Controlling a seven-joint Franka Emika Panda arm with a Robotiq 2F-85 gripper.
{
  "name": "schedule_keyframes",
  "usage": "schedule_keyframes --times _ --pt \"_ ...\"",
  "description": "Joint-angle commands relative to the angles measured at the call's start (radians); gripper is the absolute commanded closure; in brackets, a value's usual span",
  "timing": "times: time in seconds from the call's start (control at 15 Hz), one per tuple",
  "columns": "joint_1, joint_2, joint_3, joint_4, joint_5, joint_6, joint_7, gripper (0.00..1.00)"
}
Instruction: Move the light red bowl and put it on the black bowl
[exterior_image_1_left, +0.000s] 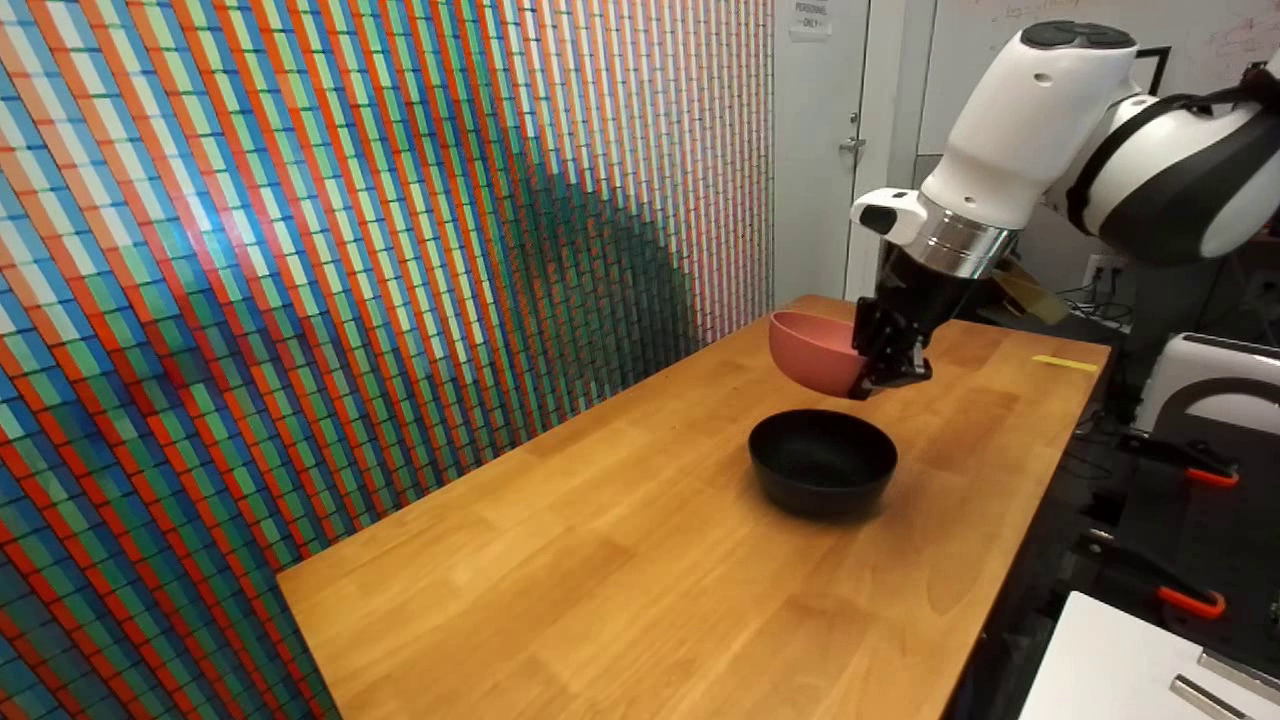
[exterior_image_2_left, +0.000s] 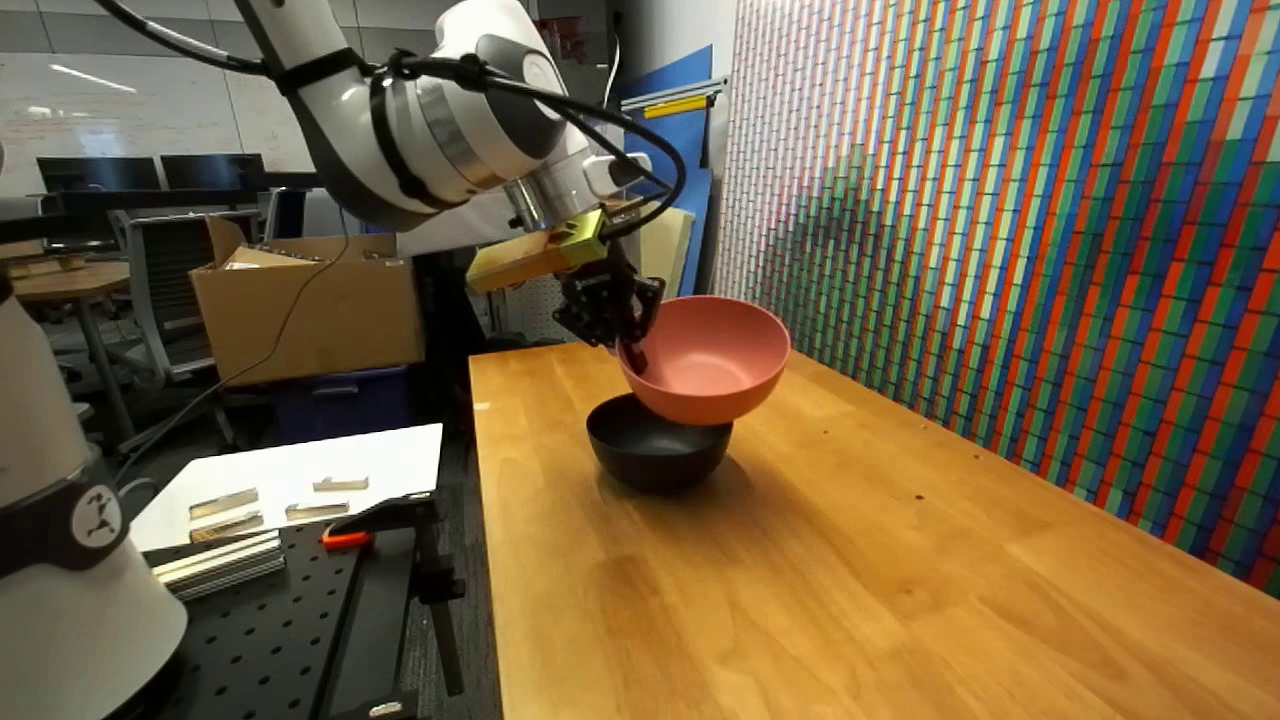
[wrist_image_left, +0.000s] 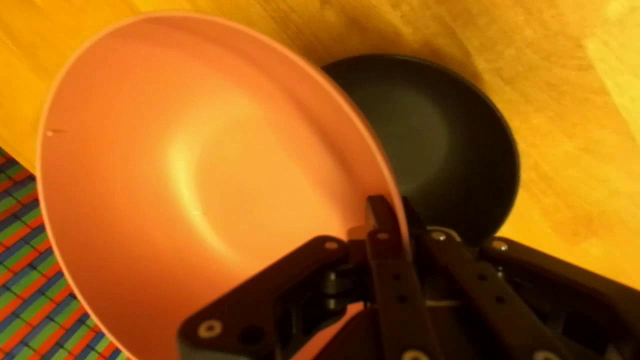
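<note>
Gripper (wrist_image_left: 395, 212) is clenched on the rim of the light red bowl (wrist_image_left: 210, 160): one finger (wrist_image_left: 379, 212) lies against the inner face, the opposing finger outside. Light red bowl is raised above the worktop (exterior_image_1_left: 560, 600) and tilted, hollow side upward. Black bowl (exterior_image_1_left: 823, 460) stands upright on the worktop, between the wall-side edge and the robot-side edge, apart from both. In an exterior view, a narrow band of bare wood shows between the underside of the light red bowl (exterior_image_1_left: 812, 362) and the rim of the black bowl; the two are apart. In the wrist view, the light red bowl is offset from the black bowl toward the wall-side edge and covers part of its rim. Patterned wall (exterior_image_1_left: 400, 250) of red, blue, green and pale strips runs along the wall-side edge. Robot arm (exterior_image_1_left: 990, 130) extends over the robot-side edge. Yellow strip (exterior_image_1_left: 1065, 362) lies near the far corner of the robot-side edge in an exterior view. Beyond the robot-side edge, a white board (exterior_image_2_left: 370, 455) carries small bars (exterior_image_2_left: 225, 502), and a cardboard box (exterior_image_2_left: 310, 315) stands farther back.
</note>
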Motion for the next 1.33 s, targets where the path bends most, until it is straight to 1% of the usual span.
schedule_keyframes --times 0.0,0.07,0.13,0.2,0.4,0.67,0.87,1.27 --pt "0.028 -0.054 0.03 -0.064 -0.026 0.031 0.011 0.98" --pt "0.036 -0.049 0.041 -0.067 -0.026 0.028 0.012 0.98" --pt "0.047 -0.015 0.052 -0.041 -0.031 0.018 0.024 0.98" --pt "0.052 -0.022 0.06 -0.047 -0.03 -0.004 0.02 0.98" --pt "0.064 -0.007 0.08 -0.023 -0.028 -0.078 0.009 0.98" --pt "0.073 0.021 0.1 0.038 -0.043 -0.196 0.015 0.98" --pt "0.079 0.053 0.107 0.09 -0.075 -0.226 0.039 0.98" --pt "0.105 0.127 0.119 0.144 -0.062 -0.254 0.031 0.98"
